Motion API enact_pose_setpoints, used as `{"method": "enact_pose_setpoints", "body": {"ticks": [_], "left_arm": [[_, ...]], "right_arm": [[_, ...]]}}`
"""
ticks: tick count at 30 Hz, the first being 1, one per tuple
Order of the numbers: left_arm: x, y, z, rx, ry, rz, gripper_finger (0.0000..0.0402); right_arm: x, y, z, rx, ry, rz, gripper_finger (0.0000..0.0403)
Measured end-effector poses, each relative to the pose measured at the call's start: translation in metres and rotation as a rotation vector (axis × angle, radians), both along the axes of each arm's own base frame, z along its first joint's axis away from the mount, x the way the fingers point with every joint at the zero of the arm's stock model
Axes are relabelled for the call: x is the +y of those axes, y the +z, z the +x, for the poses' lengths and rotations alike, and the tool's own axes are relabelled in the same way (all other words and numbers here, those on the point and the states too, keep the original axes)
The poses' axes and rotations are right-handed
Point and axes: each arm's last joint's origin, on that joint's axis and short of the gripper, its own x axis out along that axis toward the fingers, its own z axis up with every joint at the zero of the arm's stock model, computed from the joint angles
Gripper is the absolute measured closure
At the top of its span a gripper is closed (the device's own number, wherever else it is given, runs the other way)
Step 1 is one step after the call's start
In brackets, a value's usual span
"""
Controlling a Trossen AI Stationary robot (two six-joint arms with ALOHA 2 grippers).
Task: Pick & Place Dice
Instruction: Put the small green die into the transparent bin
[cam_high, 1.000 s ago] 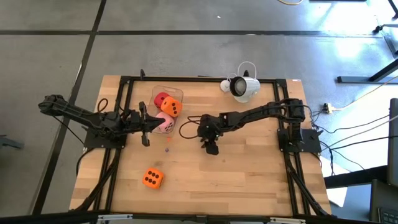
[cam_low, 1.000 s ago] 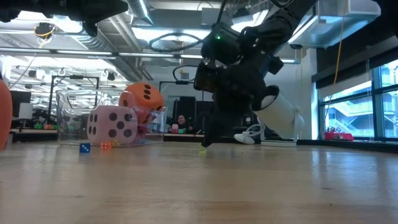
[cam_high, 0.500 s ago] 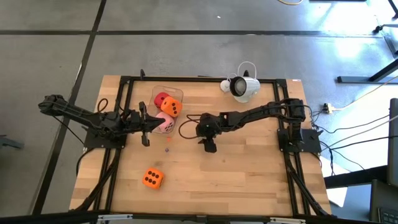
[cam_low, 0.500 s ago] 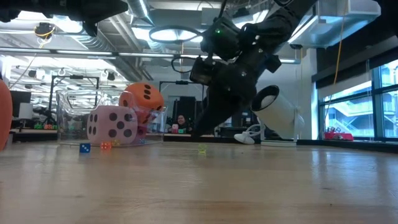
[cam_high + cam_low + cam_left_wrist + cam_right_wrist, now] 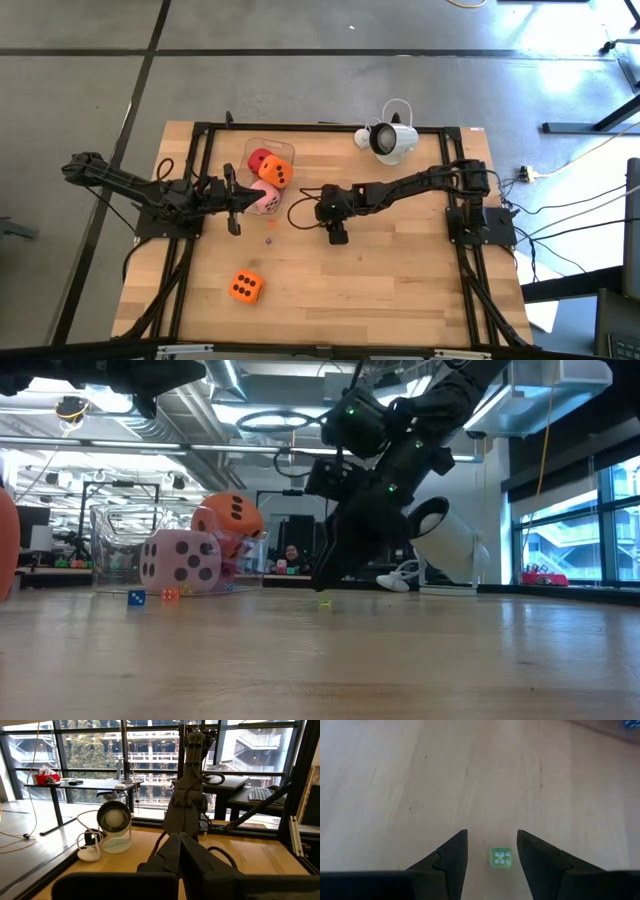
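A clear container [image 5: 262, 150] at the table's far left holds a red die [image 5: 259, 158] and an orange die [image 5: 277, 172]. A pink die [image 5: 266, 198] stands inside it at its near end. A second orange die [image 5: 245, 287] lies near the front edge. My right gripper [image 5: 492, 832] is open and slants down at mid-table, one finger on each side of a tiny green die [image 5: 500, 857], with a gap on both sides. My left gripper [image 5: 243, 203] is shut and held above the table next to the pink die.
A white round lamp-like device [image 5: 390, 140] stands at the far edge, right of the container. Two tiny dice, one blue [image 5: 135, 597] and one orange [image 5: 170, 594], lie on the wood near the pink die. Black frame rails [image 5: 190, 180] run along both sides.
My right gripper has rolled about its wrist and tipped, staying open. Its fingertips swung up and away from the tiny green die, then back down to it. The die has not moved.
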Motion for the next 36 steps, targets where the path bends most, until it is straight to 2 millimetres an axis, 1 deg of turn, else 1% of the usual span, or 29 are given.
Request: {"method": "enact_pose_setpoints", "body": {"ticks": [5,19,23,25,30,34,36], "left_arm": [[0.0,0.0,0.0,0.0,0.0,0.0,0.0398],[0.0,0.0,0.0,0.0,0.0,0.0,0.0398],[0.0,0.0001,0.0,0.0,0.0,0.0,0.0398],[0.0,0.0001,0.0,0.0,0.0,0.0,0.0398],[0.0,0.0001,0.0,0.0,0.0,0.0,0.0398],[0.0,0.0002,0.0,-0.001,0.0,0.0,0.0398],[0.0,0.0001,0.0,-0.001,0.0,0.0,0.0398]], "right_arm": [[0.0003,-0.0105,-0.0001,0.036,-0.003,0.0,0.0231],[0.0003,-0.0119,-0.0016,0.06,0.002,-0.003,0.0235],[0.0006,-0.0122,-0.0021,0.067,0.012,-0.005,0.026],[0.0007,-0.0124,-0.0023,0.069,0.02,0.0,0.0282],[0.0015,-0.0124,-0.0027,0.074,0.018,0.02,0.035],[0.0031,-0.0105,-0.0024,0.06,0.024,0.1,0.0353],[0.0064,-0.0063,-0.0018,0.037,0.026,0.133,0.0353]]}}
